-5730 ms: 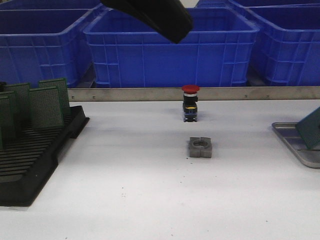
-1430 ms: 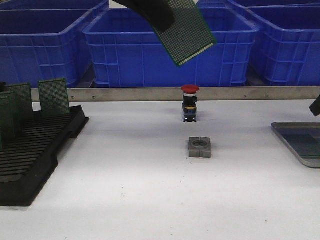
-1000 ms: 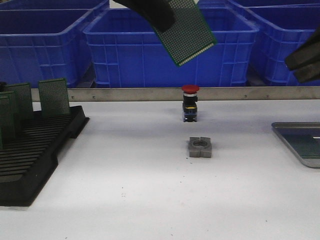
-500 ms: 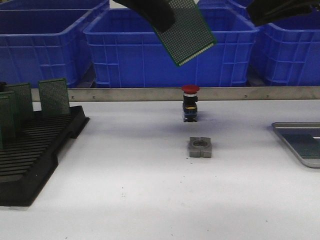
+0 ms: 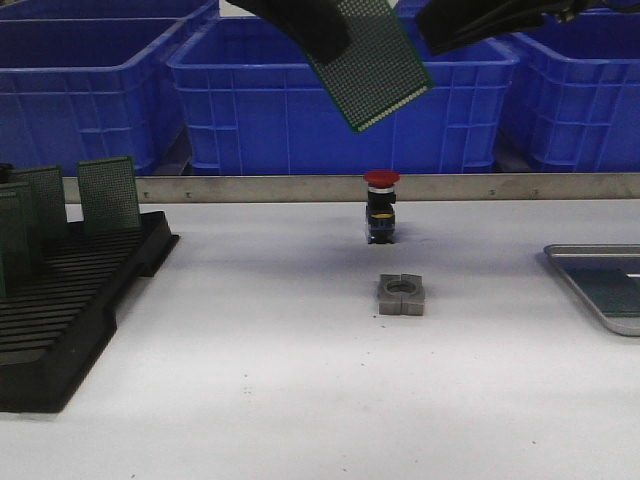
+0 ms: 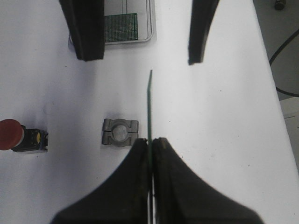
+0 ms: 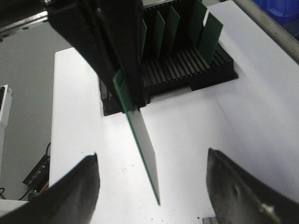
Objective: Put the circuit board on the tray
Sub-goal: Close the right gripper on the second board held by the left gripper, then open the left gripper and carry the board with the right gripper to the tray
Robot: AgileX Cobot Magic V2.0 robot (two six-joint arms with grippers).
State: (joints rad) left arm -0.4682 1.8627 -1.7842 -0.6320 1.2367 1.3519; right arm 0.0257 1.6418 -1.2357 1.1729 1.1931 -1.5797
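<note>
A circuit board [image 5: 370, 65] is clamped aloft by the left gripper [image 6: 150, 144]; the right gripper [image 7: 152, 179], spread wide, faces it; the tray [image 5: 600, 290] is not yet reached.

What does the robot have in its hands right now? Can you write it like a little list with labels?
left gripper: jaws shut on the circuit board, held up in the air
right gripper: jaws open, holding nothing, up close to the held board
tray: at the right edge of the table, another green board lying in it
black rack: on the left, green boards standing in its slots
table middle: red push button, grey metal block
behind: blue crates
</note>
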